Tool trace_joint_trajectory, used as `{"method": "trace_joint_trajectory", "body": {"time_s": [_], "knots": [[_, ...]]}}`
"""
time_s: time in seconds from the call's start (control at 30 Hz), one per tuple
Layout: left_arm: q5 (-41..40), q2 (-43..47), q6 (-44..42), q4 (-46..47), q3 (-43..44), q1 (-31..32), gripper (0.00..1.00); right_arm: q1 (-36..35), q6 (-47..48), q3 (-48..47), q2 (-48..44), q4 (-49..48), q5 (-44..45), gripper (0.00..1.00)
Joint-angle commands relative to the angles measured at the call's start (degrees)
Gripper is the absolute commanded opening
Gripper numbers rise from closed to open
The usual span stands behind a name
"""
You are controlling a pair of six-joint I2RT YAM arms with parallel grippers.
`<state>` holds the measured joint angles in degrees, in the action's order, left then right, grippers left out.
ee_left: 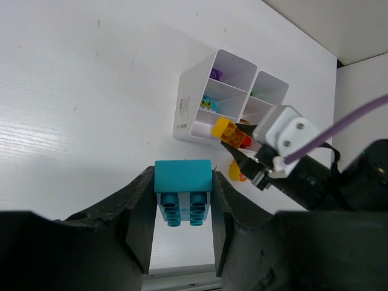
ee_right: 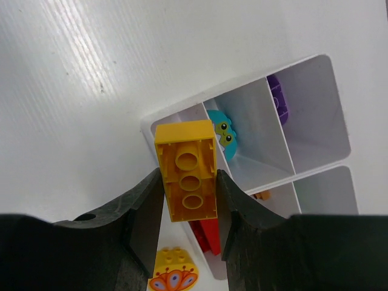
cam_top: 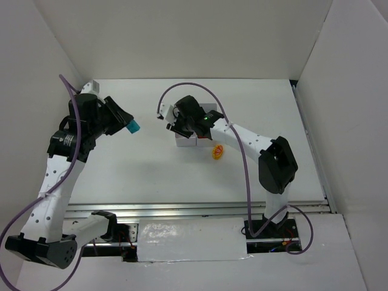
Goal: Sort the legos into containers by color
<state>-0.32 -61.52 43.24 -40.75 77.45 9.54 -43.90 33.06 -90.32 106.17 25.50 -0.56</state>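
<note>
Overhead: left hand (cam_top: pixel 125 124) hangs above the left of the bench (cam_top: pixel 121 176), clamped on a teal brick (cam_top: pixel 133 127), well apart from the containers (cam_top: pixel 182 143). Right hand (cam_top: pixel 171 126) hovers over the containers. A patterned yellow brick (cam_top: pixel 217 152) lies loose on the bench just beside them.

Left wrist: the teal brick is squeezed between both fingers, its studded side toward the camera. A purple brick (ee_left: pixel 215 74) and a patterned teal brick (ee_left: pixel 209 104) lie in separate compartments.

Right wrist: right hand is closed on a yellow brick (ee_right: pixel 185 170), held above the containers' near corner. Under it a red brick (ee_right: pixel 206 233) seems to lie in the nearest compartment.

Sorting looks well along. The two held bricks and the loose yellow brick are what is left to place, as far as the views show.
</note>
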Motion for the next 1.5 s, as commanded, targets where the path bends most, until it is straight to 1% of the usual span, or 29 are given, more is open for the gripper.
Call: {"method": "trace_joint_trajectory", "body": {"time_s": [0.0,0.2,0.37,0.43,0.47,0.6,0.63,0.67,0.7,0.77,0.9,0.93,0.97,1.23,1.3,1.33,1.4,1.43,1.47], "knots": [[0.58,2.8,-2.46,1.73,-0.54,-0.22,0.0,-0.22,6.84,-3.72,2.63,2.72,2.84,0.0],[2.69,3.6,-4.31,2.78,-2.3,-0.22,0.0,0.13,6.67,-7.23,7.03,2.19,6.35,0.0],[2.25,4.04,-5.71,2.52,-2.3,-0.31,0.0,0.39,5.18,-6.19,7.91,1.05,7.32,0.01],[2.6,4.04,-5.89,2.61,-2.22,-0.31,0.0,0.39,4.91,-5.57,7.65,0.17,8.38,0.11],[2.86,3.95,-5.89,3.04,-2.3,-0.23,0.0,0.57,4.82,-4.43,7.47,-0.79,9.08,0.13],[3.66,3.86,-5.98,3.66,-2.65,-0.22,0.0,0.92,4.39,-3.28,6.68,-2.03,9.18,0.28],[3.83,3.77,-5.98,3.66,-2.83,-0.31,0.0,1.18,4.21,-3.37,6.68,-1.86,8.13,0.33],[3.92,3.77,-5.89,3.75,-2.92,-0.23,0.0,1.27,3.86,-3.37,6.59,-2.03,8.03,0.42],[4.01,3.69,-5.98,3.84,-2.92,-0.22,0.0,1.27,3.68,-3.28,6.59,-1.86,7.85,0.43],[4.18,3.51,-5.98,3.84,-3.01,-0.22,0.0,1.36,3.5,-2.84,6.51,-2.03,7.85,0.48],[4.45,3.33,-6.07,4.19,-3.01,-0.31,0.0,1.62,3.15,-1.7,5.37,-2.29,7.15,0.5],[4.53,3.25,-6.07,4.36,-3.18,-0.23,0.0,1.54,3.07,-1.18,5.1,-2.38,6.8,0.58],[4.62,3.24,-6.07,4.37,-3.18,-0.22,0.0,1.54,3.06,-1.08,4.66,-2.55,6.36,0.6],[4.89,3.77,-6.15,5.15,-3.8,-0.22,0.0,1.62,1.57,0.24,2.11,-4.05,4.16,0.59],[5.24,3.69,-6.42,5.68,-4.15,-0.22,0.0,1.97,-0.27,0.32,0.01,-4.66,2.42,0.59],[6.02,3.42,-6.5,5.94,-4.5,-0.22,0.0,2.41,-1.32,0.93,-1.22,-5.45,1.71,0.59],[6.73,2.9,-6.07,7.35,-5.37,-0.31,0.0,3.38,-5.1,2.86,-6.57,-8.87,-0.74,0.59],[7.52,2.37,-5.11,7.96,-5.64,-0.31,0.0,3.9,-6.76,3.66,-8.59,-10.1,-0.59,0.61],[8.31,2.02,-4.4,10.06,-6.08,-0.49,0.0,5.21,-10.96,4.62,-12.96,-13.25,0.02,0.64]]}}
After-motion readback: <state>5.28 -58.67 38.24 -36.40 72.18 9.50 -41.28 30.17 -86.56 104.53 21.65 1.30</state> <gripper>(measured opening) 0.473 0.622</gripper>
